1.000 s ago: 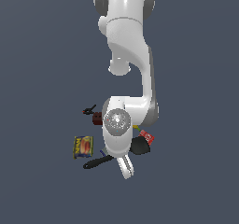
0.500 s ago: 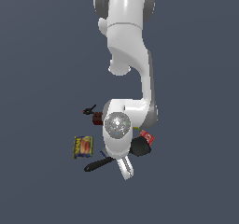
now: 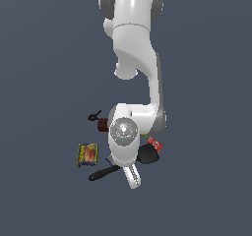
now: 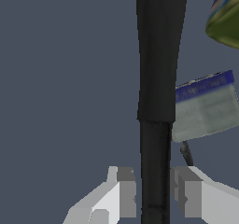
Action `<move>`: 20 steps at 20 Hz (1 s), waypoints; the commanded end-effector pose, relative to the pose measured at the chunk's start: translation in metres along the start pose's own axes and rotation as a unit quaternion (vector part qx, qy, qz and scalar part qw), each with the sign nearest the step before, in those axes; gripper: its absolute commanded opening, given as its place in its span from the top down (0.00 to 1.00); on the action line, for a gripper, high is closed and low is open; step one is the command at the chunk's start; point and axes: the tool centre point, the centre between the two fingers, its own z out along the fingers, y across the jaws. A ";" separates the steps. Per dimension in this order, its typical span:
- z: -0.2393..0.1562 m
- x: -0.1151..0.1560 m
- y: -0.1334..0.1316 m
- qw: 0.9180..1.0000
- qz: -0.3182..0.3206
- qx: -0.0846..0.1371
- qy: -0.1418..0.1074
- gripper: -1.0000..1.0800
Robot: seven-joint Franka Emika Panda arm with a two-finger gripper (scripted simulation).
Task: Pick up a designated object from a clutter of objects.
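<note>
The black spatula (image 3: 101, 173) lies under the arm's wrist (image 3: 123, 131). Its handle sticks out toward the exterior view's left and its broad head (image 3: 147, 155) toward the right. In the wrist view the handle (image 4: 158, 69) runs straight between my gripper (image 4: 155, 192). One finger (image 4: 123, 192) stands on each side of it, with slim gaps, so the gripper is open around the handle. Around it lie the meat tin (image 3: 87, 155), the red box (image 3: 155, 144), the dark red block (image 3: 103, 126) and the small clamp (image 3: 93, 116). The banana is hidden.
A small white box with a blue stripe (image 4: 203, 107) lies right beside the handle, close to one finger. The meat tin's corner (image 4: 226, 17) shows further along. The arm's wrist hides the fingers in the exterior view.
</note>
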 end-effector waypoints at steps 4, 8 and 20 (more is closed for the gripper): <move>-0.009 -0.004 0.003 1.000 0.000 0.001 0.000 1.00; -0.024 -0.010 0.008 1.000 0.000 0.001 0.000 1.00; -0.108 -0.044 0.037 1.000 0.000 0.001 0.000 1.00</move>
